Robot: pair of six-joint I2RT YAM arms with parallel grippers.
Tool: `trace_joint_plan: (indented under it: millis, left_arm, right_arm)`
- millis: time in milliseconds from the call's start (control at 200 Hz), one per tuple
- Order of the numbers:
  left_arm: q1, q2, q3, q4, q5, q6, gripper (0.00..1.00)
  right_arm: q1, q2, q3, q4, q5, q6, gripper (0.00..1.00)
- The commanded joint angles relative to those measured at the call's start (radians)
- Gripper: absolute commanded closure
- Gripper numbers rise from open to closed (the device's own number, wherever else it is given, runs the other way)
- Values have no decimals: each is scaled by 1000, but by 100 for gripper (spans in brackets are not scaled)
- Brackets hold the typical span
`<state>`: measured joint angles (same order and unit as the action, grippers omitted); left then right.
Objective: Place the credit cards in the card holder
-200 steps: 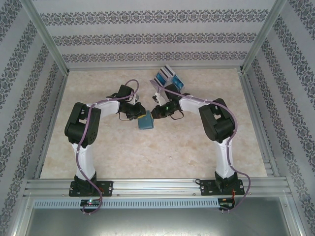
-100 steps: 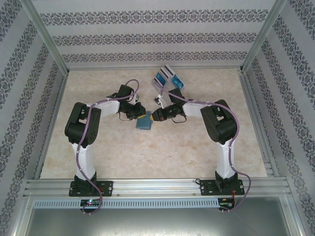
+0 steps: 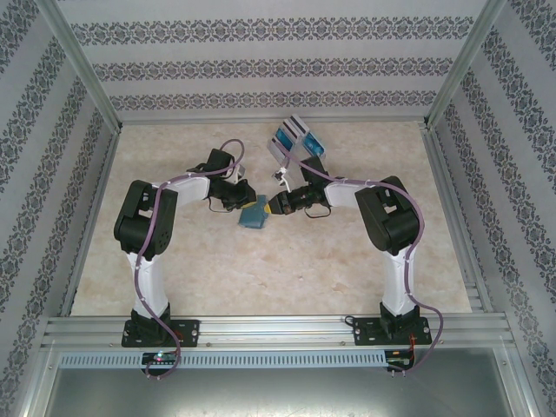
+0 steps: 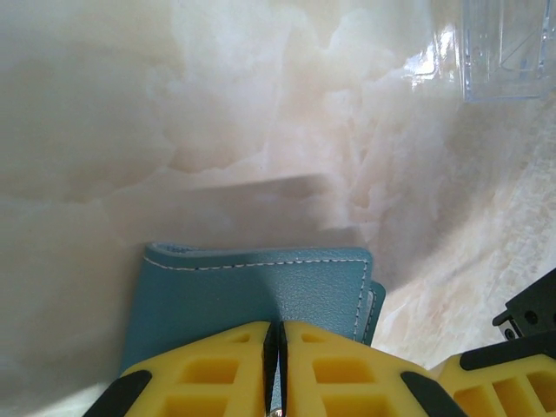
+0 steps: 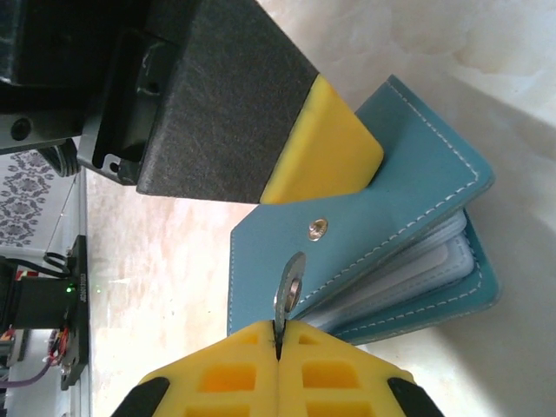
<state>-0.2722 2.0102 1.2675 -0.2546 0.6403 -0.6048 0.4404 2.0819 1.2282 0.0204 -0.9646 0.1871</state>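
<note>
Card holder: the teal card holder (image 5: 408, 200) lies on the desk (image 3: 330, 261) near the middle of the top view, between the two grippers, partly open, with pale inner pockets (image 5: 439, 261) showing between its covers.
Left gripper: the left gripper (image 4: 276, 352) has its yellow fingers pressed almost together, pinching the edge of the holder's stitched upper cover at the bottom of the left wrist view.
Right gripper: the right gripper (image 5: 278, 347) is closed tight on the holder's thin snap tab (image 5: 289, 291), which sticks up from its fingertips at the bottom centre of the right wrist view.
Credit cards: the credit cards (image 3: 296, 137) sit in a cluster at the upper centre of the top view, well apart from the holder.
Clear plastic piece: the clear plastic piece (image 4: 508, 43) lies on the desk at the upper right of the left wrist view.
</note>
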Motion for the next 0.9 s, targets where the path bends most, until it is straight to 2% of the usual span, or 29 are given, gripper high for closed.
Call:
trace_joint_plan:
  millis: [0,215,470,530,704,774,894]
  left_arm:
    - [18,39,-33,-32,-58,26,86]
    - [-1,17,-37,-21,-54,14,86]
    - [-32,-24,-25,-41,-53,1,85]
    - [-32,-38,-25,-45,-54,-7,85]
    - [-33,-76,-9,-86,-66,0,84]
    - [-32,-100,5,-116,-75,8,83]
    - [-27,-146,44,-181,-102,31,78]
  right_arm:
    - [-5,-36,10,-6,-107,-14,92]
    - [9,18,75,-80,-37,4,89]
    - [45,85,189,-221,66,-3,73]
    - [49,91,196,-234,94,-8,73]
    - [41,76,175,-228,158,7,73]
    - [40,51,167,-228,194,16,65]
    - [36,-12,199,-267,216,41,61]
